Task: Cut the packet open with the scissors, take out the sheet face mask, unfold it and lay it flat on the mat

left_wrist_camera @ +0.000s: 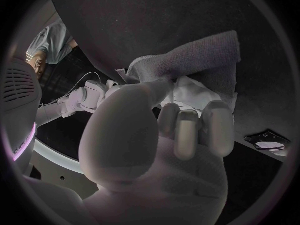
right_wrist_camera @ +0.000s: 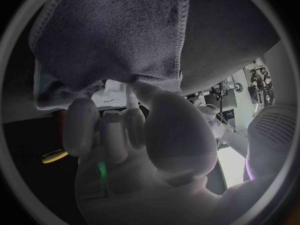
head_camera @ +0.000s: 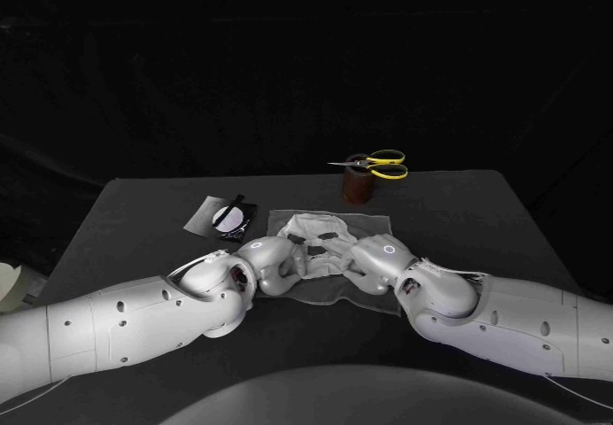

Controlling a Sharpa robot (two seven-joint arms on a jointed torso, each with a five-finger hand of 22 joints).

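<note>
The sheet face mask (head_camera: 320,237) is a thin white sheet with cut-out openings. It lies crumpled and only partly spread at the centre of the frame, on the mat (head_camera: 368,218), a grey rectangular cloth with a napped, towel-like surface and a stitched hem. The left hand (head_camera: 272,261) is on the mask's left side. In the left wrist view its thumb and fingers (left_wrist_camera: 186,130) close narrowly on a fold of the white sheet. The right hand (head_camera: 373,257) is on the mask's right side and pinches the sheet in the same way between its thumb and fingers (right_wrist_camera: 106,135). The two hands are close together, and the mask spans the gap between them. The packet (head_camera: 225,217), flat and black with a pale round mark, lies just off the mat's upper left corner. The scissors (head_camera: 377,164), with yellow loop handles, sit in a brown cylindrical holder (head_camera: 358,186) just beyond the mat's far edge. The matte black table (head_camera: 485,212) extends as bare surface to the right of the mat.
</note>
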